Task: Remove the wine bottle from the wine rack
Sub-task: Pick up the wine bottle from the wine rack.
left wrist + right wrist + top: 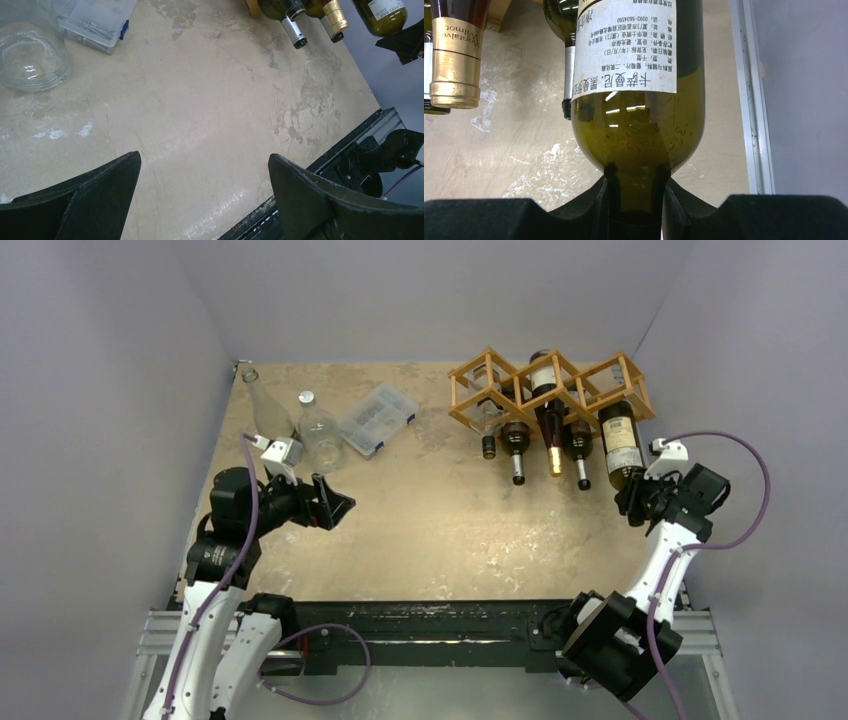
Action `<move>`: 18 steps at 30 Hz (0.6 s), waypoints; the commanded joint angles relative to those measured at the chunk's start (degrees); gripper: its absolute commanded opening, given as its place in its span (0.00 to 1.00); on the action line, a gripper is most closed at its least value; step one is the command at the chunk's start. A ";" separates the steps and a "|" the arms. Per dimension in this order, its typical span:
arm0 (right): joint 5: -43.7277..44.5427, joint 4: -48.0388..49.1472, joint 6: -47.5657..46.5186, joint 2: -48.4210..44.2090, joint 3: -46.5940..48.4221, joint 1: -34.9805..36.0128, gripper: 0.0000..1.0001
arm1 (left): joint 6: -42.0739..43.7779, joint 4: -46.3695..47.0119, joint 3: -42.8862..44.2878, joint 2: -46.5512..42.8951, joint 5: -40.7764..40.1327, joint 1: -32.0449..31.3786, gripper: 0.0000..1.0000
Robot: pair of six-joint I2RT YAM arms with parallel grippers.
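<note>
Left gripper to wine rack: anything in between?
Top view: only bare table between left gripper and wine rack; the compartment box sits off that line.

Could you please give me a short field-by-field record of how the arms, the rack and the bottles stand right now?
Right arm: right gripper shut on the neck of the green bottle
Held bottle: white label, neck toward the arms, base end at the rightmost cell of the wine rack
Left arm: left gripper open, holding nothing, over the bare table
Rack contents: several other bottles, necks toward the arms
Far left: two clear bottles beside a plastic box
</note>
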 commanded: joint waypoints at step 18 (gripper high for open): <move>-5.34 0.81 -3.38 -10.23 2.21 0.68 0.00 | 0.21 2.24 0.23 -2.22 2.09 0.44 1.00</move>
